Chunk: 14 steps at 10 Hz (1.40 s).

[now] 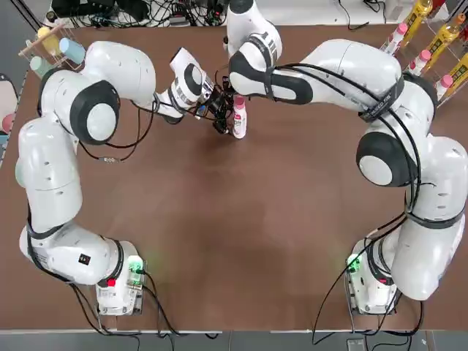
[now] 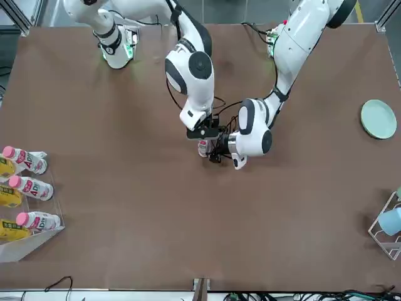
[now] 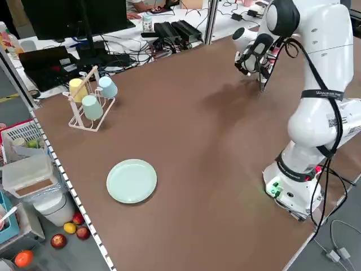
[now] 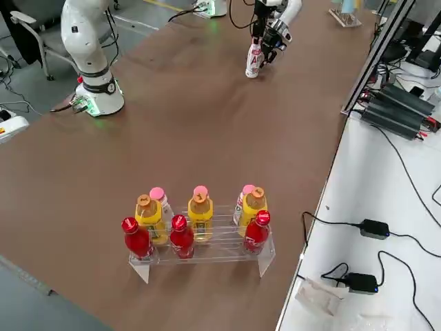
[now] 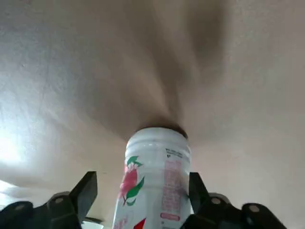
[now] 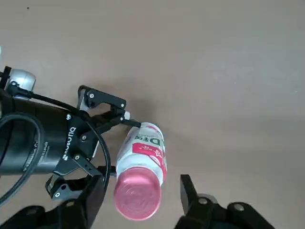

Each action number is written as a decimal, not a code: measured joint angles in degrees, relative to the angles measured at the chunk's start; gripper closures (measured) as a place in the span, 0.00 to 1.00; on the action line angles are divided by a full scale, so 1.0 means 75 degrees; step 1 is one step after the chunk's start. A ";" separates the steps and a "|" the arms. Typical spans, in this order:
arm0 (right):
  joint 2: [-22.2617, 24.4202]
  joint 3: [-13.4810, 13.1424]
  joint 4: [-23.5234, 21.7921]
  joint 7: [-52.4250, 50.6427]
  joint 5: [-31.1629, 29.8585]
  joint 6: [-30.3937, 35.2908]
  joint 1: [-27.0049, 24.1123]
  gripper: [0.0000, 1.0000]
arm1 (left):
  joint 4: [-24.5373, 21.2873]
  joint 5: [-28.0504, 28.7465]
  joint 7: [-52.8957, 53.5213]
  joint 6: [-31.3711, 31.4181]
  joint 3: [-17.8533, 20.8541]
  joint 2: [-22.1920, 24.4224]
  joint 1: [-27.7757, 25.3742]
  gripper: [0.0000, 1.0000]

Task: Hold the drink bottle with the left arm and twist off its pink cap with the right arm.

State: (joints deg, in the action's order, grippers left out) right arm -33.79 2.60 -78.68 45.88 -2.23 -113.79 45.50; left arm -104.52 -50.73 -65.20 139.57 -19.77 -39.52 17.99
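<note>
From where I stand, the drink bottle (image 6: 143, 149) is over at the far side of the bench (image 1: 219, 241), roughly upright, with its pink cap (image 6: 137, 193) on. The left gripper (image 5: 143, 174) is beside it, its fingers parted around the bottle; one runs close against the label, while a gap shows on the other side, so I wouldn't call that a firm hold. The right gripper (image 6: 144, 175) is above the cap with its fingers well apart and nothing between them.

That loose side is what would worry me most. If the right gripper starts twisting before the left has properly closed, the whole bottle will probably spin with the cap, or tip over. Squeezing too hard is the opposite risk: the plastic looks thin enough to buckle.

Then there's the aim. The cap looks nearer one of the right gripper's fingers than the other, so coming straight down could knock its rim and push the bottle askew. Any lean in the bottle would make the fingers bite on a slant and slip round the smooth cap. Going too low, they might pinch the neck as well and turn nothing.

The two grippers are also crowded together, and a cable (image 6: 108, 155) loops close by; a wrist turn could bump the other hand or snag it.
</note>
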 joint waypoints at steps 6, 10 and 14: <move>0.0000 0.0000 -0.0001 0.0335 -0.0002 0.0014 0.0156 0.26 | 0.0004 0.0000 0.0002 0.0000 0.0000 0.0000 -0.0002 0.17; 0.0000 -0.0025 -0.0004 0.0351 -0.0006 0.0022 0.0162 0.38 | 0.0004 0.0000 0.0002 0.0000 0.0000 0.0000 -0.0006 0.17; 0.0000 -0.0085 -0.0004 0.0358 -0.0008 0.0018 0.0162 0.52 | 0.0004 0.0001 0.0002 0.0000 0.0000 0.0000 -0.0007 0.17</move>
State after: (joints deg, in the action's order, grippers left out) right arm -33.79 1.97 -78.71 48.57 -2.29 -113.65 46.72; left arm -104.49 -50.72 -65.18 139.57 -19.77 -39.52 17.93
